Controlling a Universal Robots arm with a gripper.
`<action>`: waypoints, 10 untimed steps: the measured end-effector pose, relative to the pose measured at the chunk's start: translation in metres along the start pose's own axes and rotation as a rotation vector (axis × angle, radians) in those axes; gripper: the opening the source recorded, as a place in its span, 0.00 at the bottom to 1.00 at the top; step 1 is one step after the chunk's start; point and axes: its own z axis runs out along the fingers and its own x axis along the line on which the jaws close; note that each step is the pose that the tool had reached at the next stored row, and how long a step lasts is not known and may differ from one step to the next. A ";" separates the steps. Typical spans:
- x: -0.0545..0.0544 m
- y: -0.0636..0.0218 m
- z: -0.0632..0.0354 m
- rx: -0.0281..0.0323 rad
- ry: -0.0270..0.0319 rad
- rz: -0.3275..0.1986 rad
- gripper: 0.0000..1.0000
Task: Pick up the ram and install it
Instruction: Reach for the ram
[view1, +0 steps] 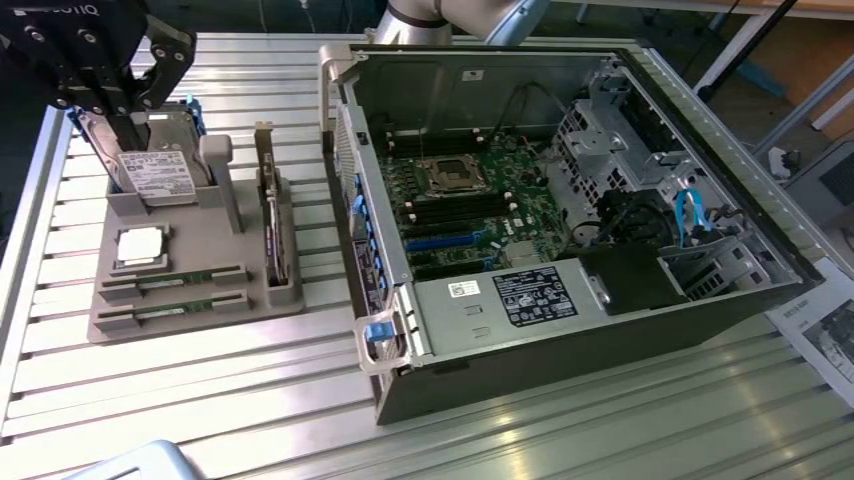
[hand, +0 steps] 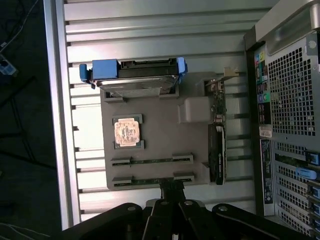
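Observation:
Two rams lie flat in slots at the front of a grey holder (view1: 200, 320). They are thin green sticks, one ram (view1: 174, 281) (hand: 152, 161) behind the other ram (view1: 167, 312) (hand: 152, 180). My black gripper (view1: 134, 135) (hand: 170, 186) hangs high over the holder's front end, above the two sticks. Its fingers stand together, shut, with nothing between them. The open computer case (view1: 574, 320) lies on the exterior view's right, its green motherboard (view1: 467, 205) showing dark memory slots.
The holder also carries a square silver processor chip (view1: 142, 246) (hand: 126, 132) and a dark card (view1: 276, 240) (hand: 217, 145) standing on edge next to the case wall. The ribbed metal table (view1: 200, 400) ends close on the exterior view's left. Paper (view1: 827, 335) lies at the right edge.

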 end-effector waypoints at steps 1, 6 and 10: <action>0.000 0.0000 0.0000 0.0000 0.0001 0.000 0.10; 0.000 -0.0006 0.0005 0.0000 0.0000 0.000 0.10; 0.000 -0.0029 0.0026 0.0001 0.0002 0.000 0.10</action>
